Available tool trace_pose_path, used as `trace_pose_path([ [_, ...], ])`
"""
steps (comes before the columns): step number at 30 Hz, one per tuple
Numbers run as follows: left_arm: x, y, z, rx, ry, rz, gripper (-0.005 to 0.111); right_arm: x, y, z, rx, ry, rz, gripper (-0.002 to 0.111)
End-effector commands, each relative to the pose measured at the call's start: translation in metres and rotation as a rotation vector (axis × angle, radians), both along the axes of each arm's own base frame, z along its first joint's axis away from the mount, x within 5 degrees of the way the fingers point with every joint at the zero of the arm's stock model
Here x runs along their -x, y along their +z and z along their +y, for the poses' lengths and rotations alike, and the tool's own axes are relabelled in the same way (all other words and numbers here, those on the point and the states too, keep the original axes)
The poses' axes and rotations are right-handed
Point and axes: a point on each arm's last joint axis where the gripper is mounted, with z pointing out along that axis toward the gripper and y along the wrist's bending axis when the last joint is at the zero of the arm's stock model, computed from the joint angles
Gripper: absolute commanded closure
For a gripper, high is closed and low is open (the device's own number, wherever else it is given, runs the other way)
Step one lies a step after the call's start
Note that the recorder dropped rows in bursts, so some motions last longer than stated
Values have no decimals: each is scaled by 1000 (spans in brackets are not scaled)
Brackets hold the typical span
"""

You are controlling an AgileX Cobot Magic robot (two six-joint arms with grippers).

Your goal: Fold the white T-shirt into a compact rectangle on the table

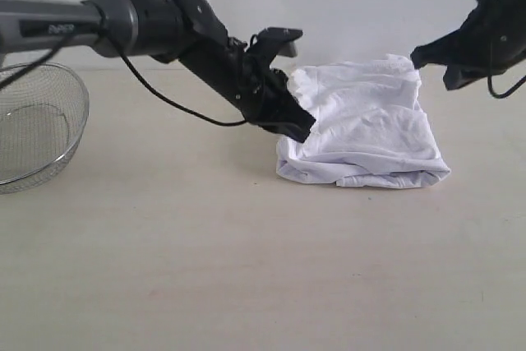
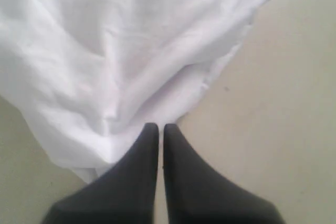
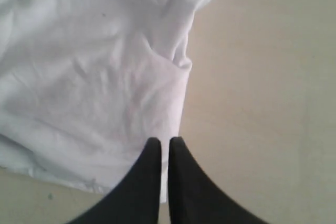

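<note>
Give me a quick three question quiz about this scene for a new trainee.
1. True or false: the left hand stands open.
2. What sits at the left edge of the exterior view? A: wire-mesh basket. B: mug. C: box.
3. What, if anything, does the right hand pinch?
Key: 1 false, it is shut. 2 A. 3 nothing.
</note>
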Motion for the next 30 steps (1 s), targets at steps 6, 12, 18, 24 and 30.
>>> trace_pose_path([
  [6,53,70,32,-24,-18,-42,102,108,49,12,-68,-19,-229,109],
  [12,106,76,71,2,156,-138,102,188,36,24,-183,-40,-439,109],
  [18,173,66,119,43,357,-224,102,244,7,28,-204,-48,-536,109],
  [24,232,36,153,37,441,-169,102,283,-22,35,-312,-78,-577,109],
  [30,260,22,176,46,549,-210,102,306,-33,39,-351,-66,-654,109],
])
